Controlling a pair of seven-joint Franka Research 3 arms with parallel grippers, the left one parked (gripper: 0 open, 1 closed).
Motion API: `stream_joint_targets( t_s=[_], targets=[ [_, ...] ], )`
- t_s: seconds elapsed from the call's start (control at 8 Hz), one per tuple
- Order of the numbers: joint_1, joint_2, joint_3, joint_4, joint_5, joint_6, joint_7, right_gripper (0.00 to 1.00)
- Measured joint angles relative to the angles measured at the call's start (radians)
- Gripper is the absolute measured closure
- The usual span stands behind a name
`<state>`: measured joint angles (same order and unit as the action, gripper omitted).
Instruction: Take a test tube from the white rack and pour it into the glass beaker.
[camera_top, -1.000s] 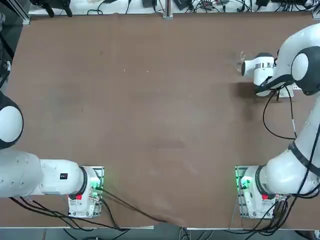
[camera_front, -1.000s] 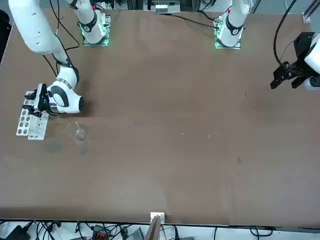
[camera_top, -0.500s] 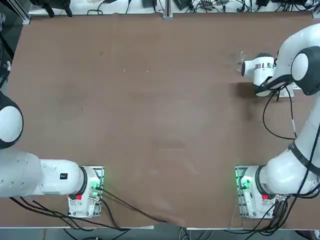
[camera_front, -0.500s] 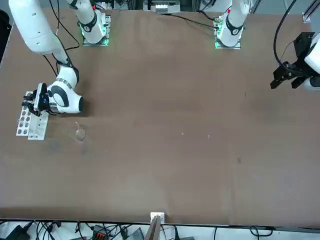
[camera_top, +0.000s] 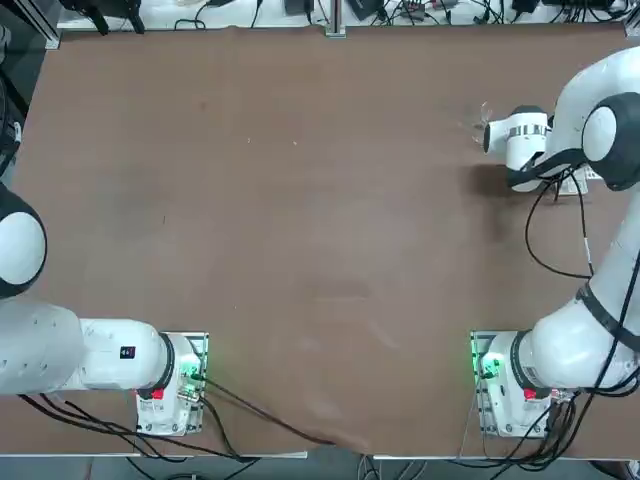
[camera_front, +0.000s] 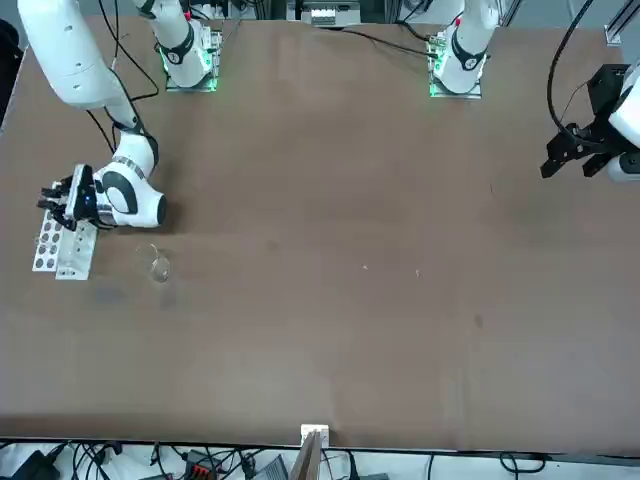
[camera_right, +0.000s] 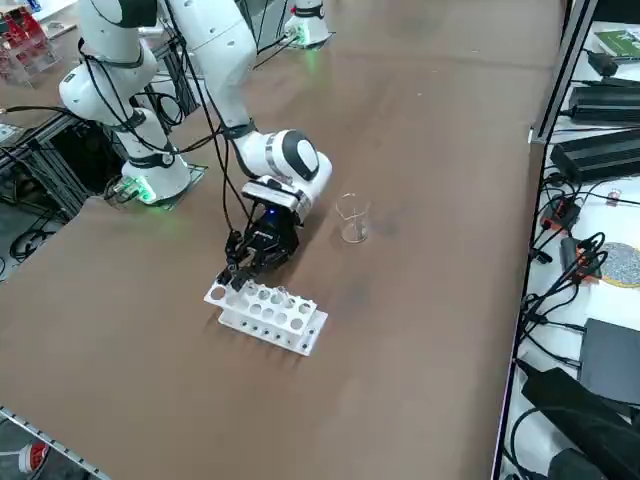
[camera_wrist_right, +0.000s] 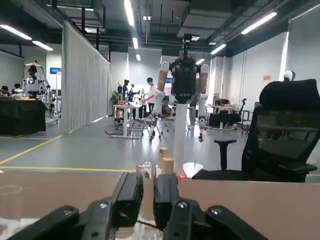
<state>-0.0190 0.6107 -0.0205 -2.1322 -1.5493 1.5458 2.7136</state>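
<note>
Right wrist view: our right gripper pinches a test tube between closed fingers — just above the white rack at the table's far right. Left of it, apart, stands the glass beaker.

Brown table; grey floor, curtain, ceiling striplights, black office chair.

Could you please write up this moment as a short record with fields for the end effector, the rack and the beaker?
end effector: right end effector at the white rack's end, fingers closed on a test tube
test tube: upright between the fingers
white rack: flat on the table, just beside the end effector
glass beaker: upright on the table, apart from the rack
pour: not yet begun
</note>
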Motion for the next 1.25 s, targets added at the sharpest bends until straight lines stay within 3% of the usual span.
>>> stream_joint_targets(
  t_s=[0.62, 1.0, 1.25],
  targets=[
    [0.009, -0.061, 0.007, 0.008, -0.001, -0.079, -0.084, 0.81],
    [0.023, -0.180, 0.008, 0.017, 0.001, -0.098, -0.283, 0.81],
    [0.066, -0.281, 0.013, 0.045, 0.105, -0.097, -0.476, 0.81]
  ],
)
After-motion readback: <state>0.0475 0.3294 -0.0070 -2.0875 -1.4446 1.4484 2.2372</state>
